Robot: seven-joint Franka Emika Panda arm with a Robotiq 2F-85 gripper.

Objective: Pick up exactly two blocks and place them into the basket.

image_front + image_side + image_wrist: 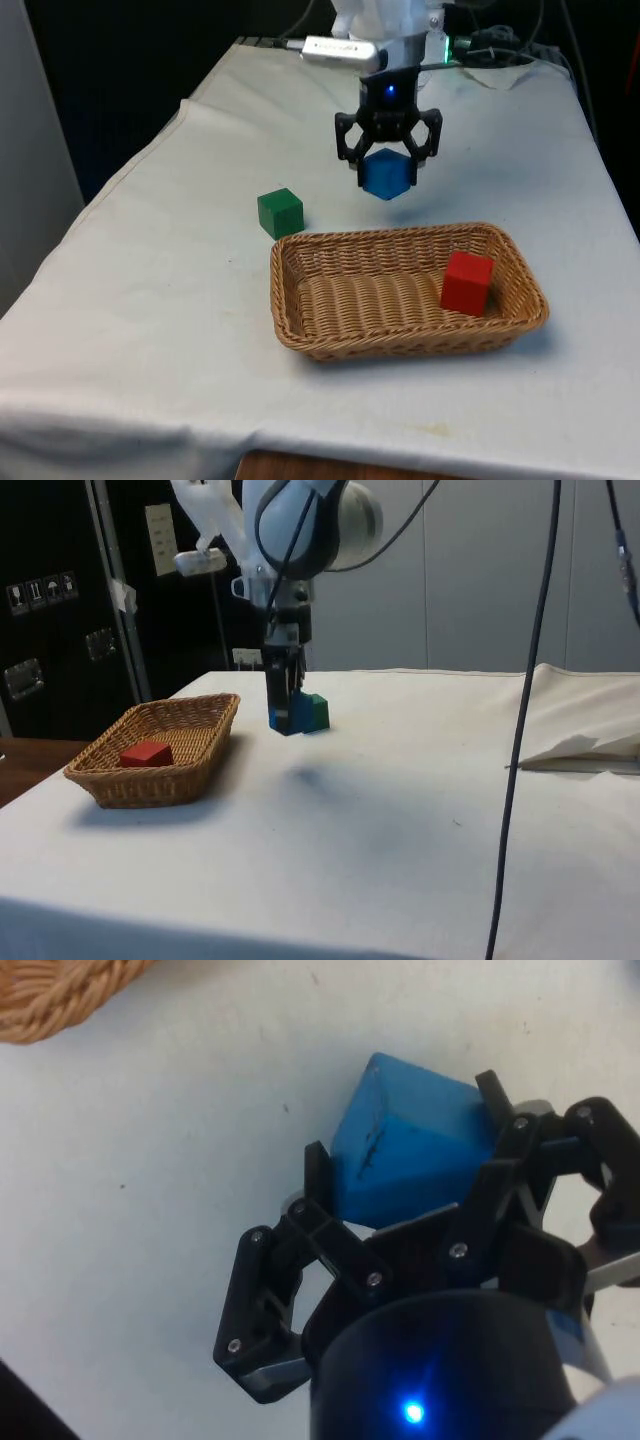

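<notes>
My hand (387, 160) is clamped on the blue block (387, 173), lifted off the tabletop just beyond the basket's (300, 335) far rim. I should carry it over the bare weave beside the red block (466, 283), lower, then release.

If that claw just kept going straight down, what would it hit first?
Probably bare cloth. The gripper points down, holding the blue block above the table, just short of the basket. The block would land first, though depth is unclear.
</notes>
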